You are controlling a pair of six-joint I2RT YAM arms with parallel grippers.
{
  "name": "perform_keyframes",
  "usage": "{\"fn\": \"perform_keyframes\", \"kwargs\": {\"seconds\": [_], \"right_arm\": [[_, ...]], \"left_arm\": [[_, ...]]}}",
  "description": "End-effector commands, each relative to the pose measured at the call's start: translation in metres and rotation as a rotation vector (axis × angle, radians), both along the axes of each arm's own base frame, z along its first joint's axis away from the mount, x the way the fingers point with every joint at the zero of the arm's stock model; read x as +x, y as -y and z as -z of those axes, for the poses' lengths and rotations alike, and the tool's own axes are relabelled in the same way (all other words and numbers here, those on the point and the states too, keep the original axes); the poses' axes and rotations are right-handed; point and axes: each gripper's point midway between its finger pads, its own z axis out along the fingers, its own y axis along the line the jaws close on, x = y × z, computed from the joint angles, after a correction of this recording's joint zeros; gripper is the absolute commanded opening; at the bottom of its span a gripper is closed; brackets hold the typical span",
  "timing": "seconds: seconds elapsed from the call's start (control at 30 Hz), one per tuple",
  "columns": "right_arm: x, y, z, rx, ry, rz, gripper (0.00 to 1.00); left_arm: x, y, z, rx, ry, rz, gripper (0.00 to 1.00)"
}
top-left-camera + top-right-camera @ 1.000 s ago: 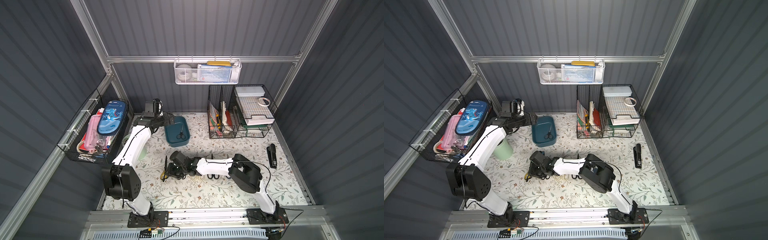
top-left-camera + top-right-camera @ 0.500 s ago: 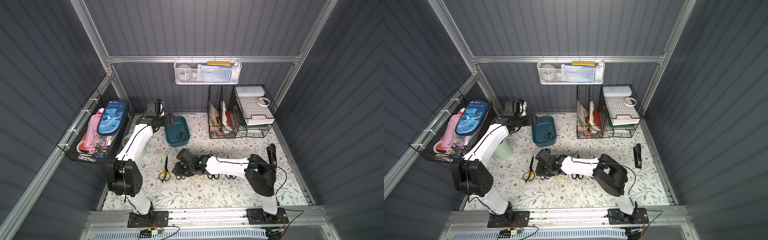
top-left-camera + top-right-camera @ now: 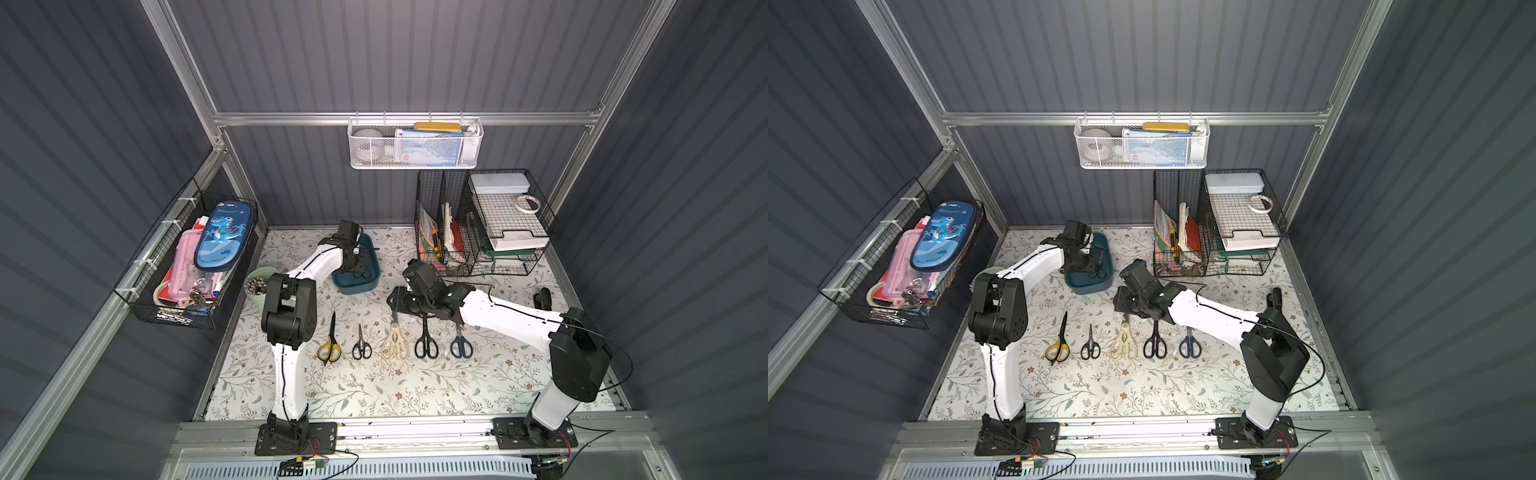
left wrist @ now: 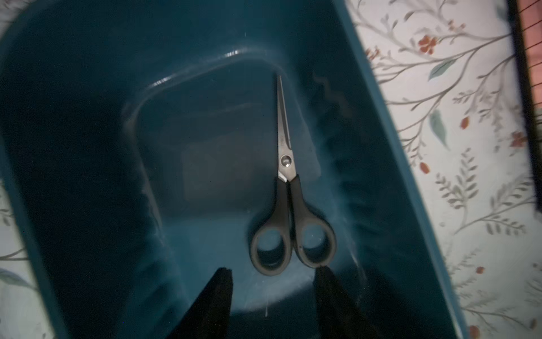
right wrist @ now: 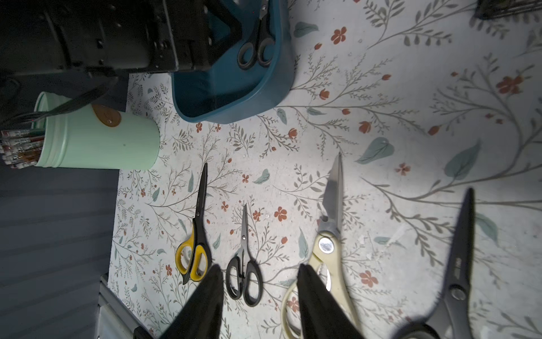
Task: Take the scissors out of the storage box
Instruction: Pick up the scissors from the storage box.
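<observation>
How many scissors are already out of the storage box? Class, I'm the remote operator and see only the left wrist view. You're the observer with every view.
Observer: Five pairs lie in a row on the floral mat: yellow-and-black scissors, small black scissors, cream-white scissors, black scissors, dark blue scissors.
Operator: Where is the right gripper?
Observer: The right gripper hangs open above that row, by the cream-white pair's blades, holding nothing.
Operator: Anything near the storage box?
Observer: A pale green pencil cup stands close by, not touching it.
</observation>
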Motion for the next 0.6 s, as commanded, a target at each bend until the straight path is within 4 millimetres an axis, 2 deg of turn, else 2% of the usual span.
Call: {"fn": "perform_keyframes", "kwargs": {"seconds": [0.0,0.17,0.4,0.57], "right_arm": [[0.001,-0.006,-0.008,-0.02,0.023,-0.054,0.45],[0.003,-0.019,-0.004,0.001,0.003,-0.088,0.45],[0.006,-0.028,0.008,0.014,-0.027,-0.098,0.45],[0.01,-0.033,0.013,0.029,-0.046,-0.105,0.45]], "left_arm": [[0.005,-0.006,0.004,0.0,-0.025,-0.028,0.47],[0.012,-0.019,0.016,-0.002,-0.043,-0.071,0.44],[0.019,-0.021,0.029,0.04,-0.043,-0.029,0.45],[0.015,-0.019,0.038,0.036,-0.062,-0.005,0.44]]}}
